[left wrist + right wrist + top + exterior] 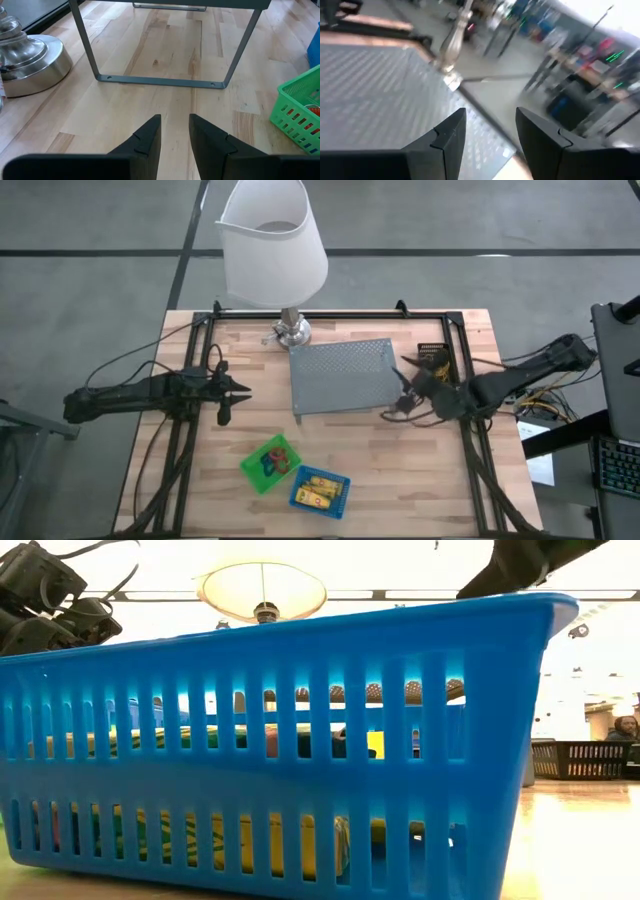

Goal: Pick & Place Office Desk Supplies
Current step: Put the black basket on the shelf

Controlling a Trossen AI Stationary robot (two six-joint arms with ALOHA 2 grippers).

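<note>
Fingers on my right gripper (407, 376) stand parted with nothing between them, hovering at the right edge of the large grey mesh tray (343, 374) — the white-shaded lamp (272, 242) stands just behind that tray. My left gripper (232, 390) waits over bare wood at the table's left, its fingers (148, 136) slightly apart and gripping nothing. Near the front edge sit the little green slotted plastic bin (268, 463) with red and blue loops inside and, touching it, the little blue slotted plastic bin (320, 491) of yellow stubby sticks.

My two arms are showing matte black jointed links trailing thin dark cables, each ending in a left gripper (232, 392) and right gripper (408, 380) of angular, wedge-shaped black fingers.
</note>
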